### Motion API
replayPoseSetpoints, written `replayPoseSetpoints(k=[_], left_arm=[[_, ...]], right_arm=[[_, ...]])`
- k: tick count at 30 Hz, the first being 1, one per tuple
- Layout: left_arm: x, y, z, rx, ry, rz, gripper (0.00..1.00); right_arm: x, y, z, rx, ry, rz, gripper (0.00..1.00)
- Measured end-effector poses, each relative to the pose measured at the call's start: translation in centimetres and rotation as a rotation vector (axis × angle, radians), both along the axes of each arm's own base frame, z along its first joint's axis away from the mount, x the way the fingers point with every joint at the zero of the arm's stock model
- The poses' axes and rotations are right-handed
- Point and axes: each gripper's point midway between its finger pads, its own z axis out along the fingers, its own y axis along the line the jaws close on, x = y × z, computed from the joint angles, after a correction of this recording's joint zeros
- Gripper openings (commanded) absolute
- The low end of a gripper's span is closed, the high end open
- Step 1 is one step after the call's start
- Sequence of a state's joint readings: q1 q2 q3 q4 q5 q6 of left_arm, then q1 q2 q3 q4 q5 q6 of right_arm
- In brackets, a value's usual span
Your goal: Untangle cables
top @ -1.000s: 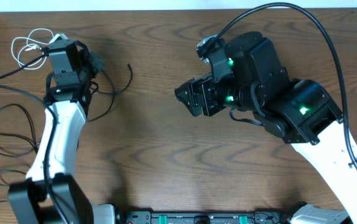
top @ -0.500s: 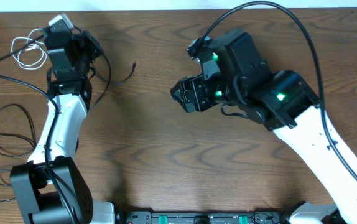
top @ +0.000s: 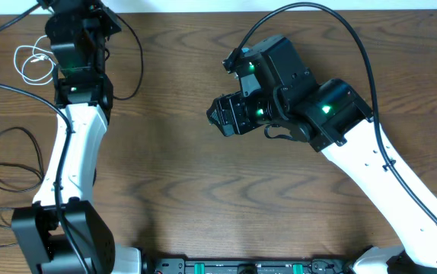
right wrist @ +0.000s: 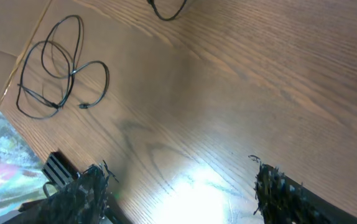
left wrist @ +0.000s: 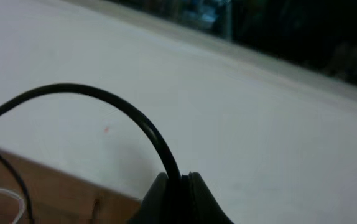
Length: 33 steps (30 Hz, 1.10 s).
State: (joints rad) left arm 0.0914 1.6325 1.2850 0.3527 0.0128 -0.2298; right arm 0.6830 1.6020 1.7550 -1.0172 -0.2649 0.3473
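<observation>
Pinching a black cable (left wrist: 135, 115) with my left gripper (left wrist: 181, 182) up top-left; right gripper (top: 220, 120) is spread, empty, well apart from it.

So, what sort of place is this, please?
Probably a robotics lab bench: a left arm and a right arm stand at a wooden table, a white cable and a black cable lie loose, and an electronics rail lines its edge.

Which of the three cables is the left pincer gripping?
The black cable arching from the shut left pincer; the white cable and coiled black cable lie loose.
</observation>
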Motion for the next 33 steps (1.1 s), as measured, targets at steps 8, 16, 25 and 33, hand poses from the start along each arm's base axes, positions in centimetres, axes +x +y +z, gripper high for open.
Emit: replayPoseSetpoints(k=[8, 16, 25, 33], left_arm=[[2.7, 1.8, -14.0, 0.038, 0.322, 0.077, 0.08], [2.8, 1.9, -19.8, 0.037, 0.447, 0.075, 0.08], [3.0, -0.9, -20.2, 0.039, 0.461, -0.059, 0.08], [2.3, -7.2, -21.5, 0.240, 0.523, -0.287, 0.08]], right_arm=[[-0.6, -0.5, -0.6, -0.024, 0.030, 0.000, 0.73], [-0.4, -0.6, -0.7, -0.034, 0.026, -0.008, 0.74], [0.1, -0.7, -0.5, -0.040, 0.003, -0.023, 0.74], [0.1, -0.7, -0.5, -0.039, 0.002, -0.024, 0.72]])
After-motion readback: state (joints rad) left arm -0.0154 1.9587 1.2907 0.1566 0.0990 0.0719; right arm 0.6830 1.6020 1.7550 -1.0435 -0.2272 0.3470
